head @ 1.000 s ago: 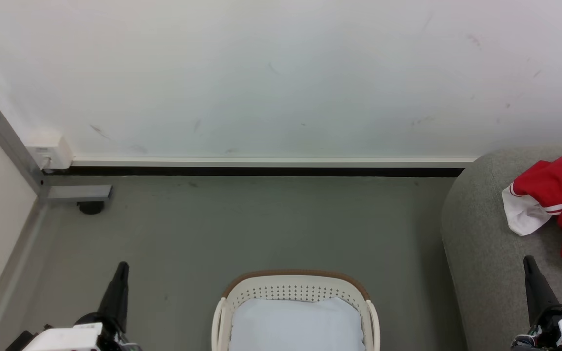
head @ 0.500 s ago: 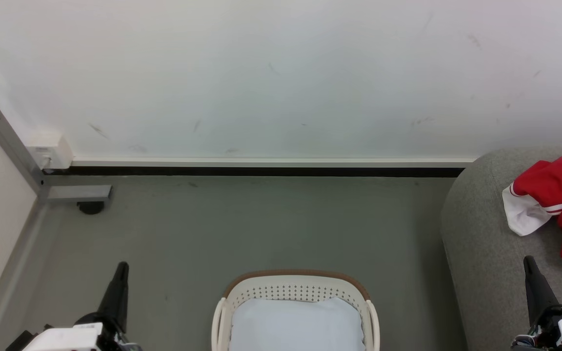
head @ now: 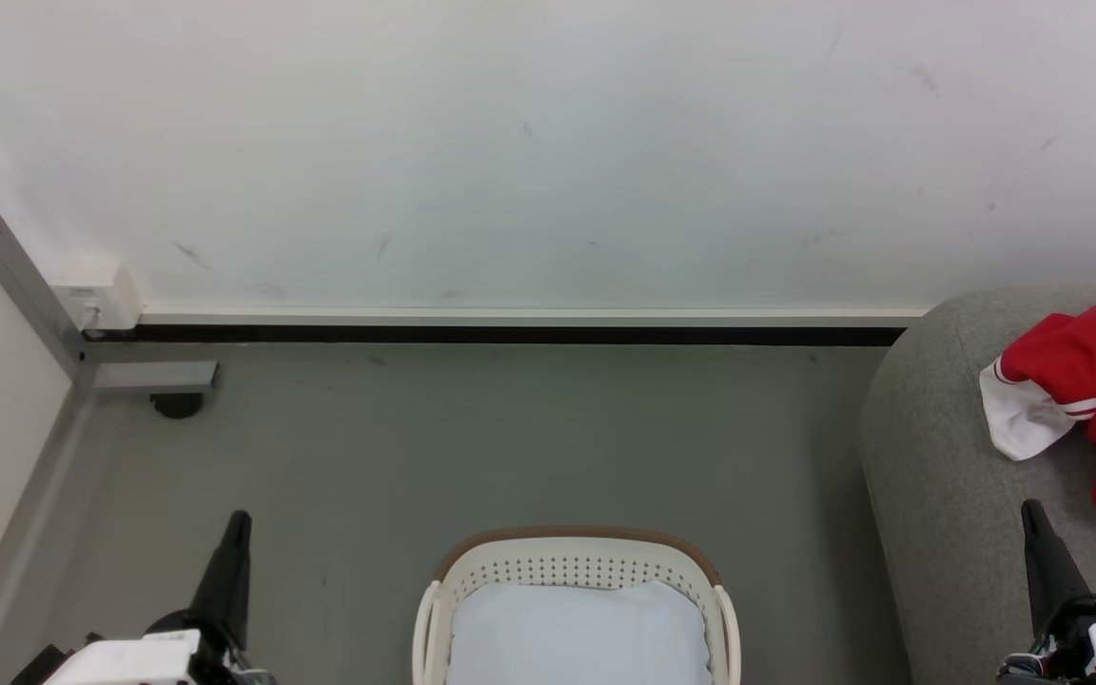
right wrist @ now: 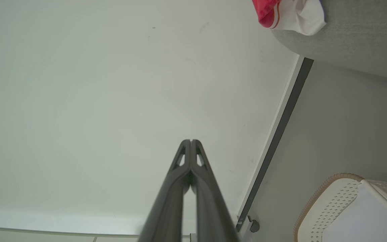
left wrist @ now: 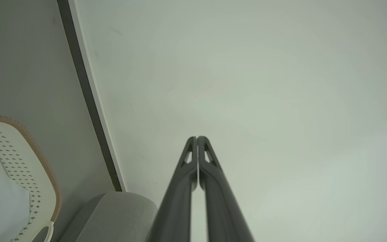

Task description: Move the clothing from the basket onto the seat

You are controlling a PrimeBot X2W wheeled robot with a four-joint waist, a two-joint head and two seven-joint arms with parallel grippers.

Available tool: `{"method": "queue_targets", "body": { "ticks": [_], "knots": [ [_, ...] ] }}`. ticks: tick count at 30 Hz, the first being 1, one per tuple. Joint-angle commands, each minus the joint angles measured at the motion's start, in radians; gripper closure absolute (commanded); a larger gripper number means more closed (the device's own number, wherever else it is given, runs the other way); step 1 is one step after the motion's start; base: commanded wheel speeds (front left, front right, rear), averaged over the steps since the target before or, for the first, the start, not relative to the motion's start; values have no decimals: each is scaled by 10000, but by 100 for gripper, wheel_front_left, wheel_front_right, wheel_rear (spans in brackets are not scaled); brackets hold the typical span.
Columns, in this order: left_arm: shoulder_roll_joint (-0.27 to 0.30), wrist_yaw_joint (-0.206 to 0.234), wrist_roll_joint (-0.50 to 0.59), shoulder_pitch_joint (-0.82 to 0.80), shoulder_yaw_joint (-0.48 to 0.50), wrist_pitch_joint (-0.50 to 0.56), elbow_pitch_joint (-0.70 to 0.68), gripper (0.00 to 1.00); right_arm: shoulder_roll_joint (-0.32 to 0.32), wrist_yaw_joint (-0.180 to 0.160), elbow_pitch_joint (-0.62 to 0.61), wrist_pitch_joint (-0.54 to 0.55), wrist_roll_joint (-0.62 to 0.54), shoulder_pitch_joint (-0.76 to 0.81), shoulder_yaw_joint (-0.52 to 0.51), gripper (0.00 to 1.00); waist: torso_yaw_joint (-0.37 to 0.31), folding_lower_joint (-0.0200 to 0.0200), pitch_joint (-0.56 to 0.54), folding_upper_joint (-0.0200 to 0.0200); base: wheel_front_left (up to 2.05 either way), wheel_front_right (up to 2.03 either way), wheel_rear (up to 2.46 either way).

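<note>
Left claw (left wrist: 197, 137) and right claw (right wrist: 190, 141) clenched, holding nothing; clothing (head: 1095, 381) lies on the seat (head: 938, 457)

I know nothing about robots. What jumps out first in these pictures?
The bright red clothing with white trim, heaped on the grey seat at the right of the head view, stands out most. Next comes the cream basket at bottom centre, holding a pale pad. The left tool and right tool stand either side of it, both shut.

One basket (head: 577, 538), one pad (head: 578, 633), one seat (head: 938, 457), one clothing (head: 1081, 366) heap.
</note>
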Motion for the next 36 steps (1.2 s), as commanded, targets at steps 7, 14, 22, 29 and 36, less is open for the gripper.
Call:
{"method": "queue_targets", "body": {
  "ticks": [7, 14, 22, 29, 36],
  "knots": [
    [73, -61, -128, -74, 27, 41, -29, 100, 13, -21, -26, 9, -67, 80, -47, 100, 0, 0, 0, 0, 0, 0, 0],
    [73, -62, -128, -74, 27, 41, -29, 100, 15, -21, -25, 15, -66, 79, -51, 100, 0, 0, 0, 0, 0, 0, 0],
    [74, -62, -127, -74, 26, 41, -30, 100, 18, -21, -25, 20, -71, 78, -55, 100, 0, 0, 0, 0, 0, 0, 0],
    [74, -62, -127, -74, 26, 40, -30, 100, 20, -21, -25, 22, -75, 78, -57, 100, 0, 0, 0, 0, 0, 0, 0],
    [74, -62, -127, -74, 26, 40, -30, 100, 20, -21, -25, 25, -77, 78, -59, 100, 0, 0, 0, 0, 0, 0, 0]
  ]
}}
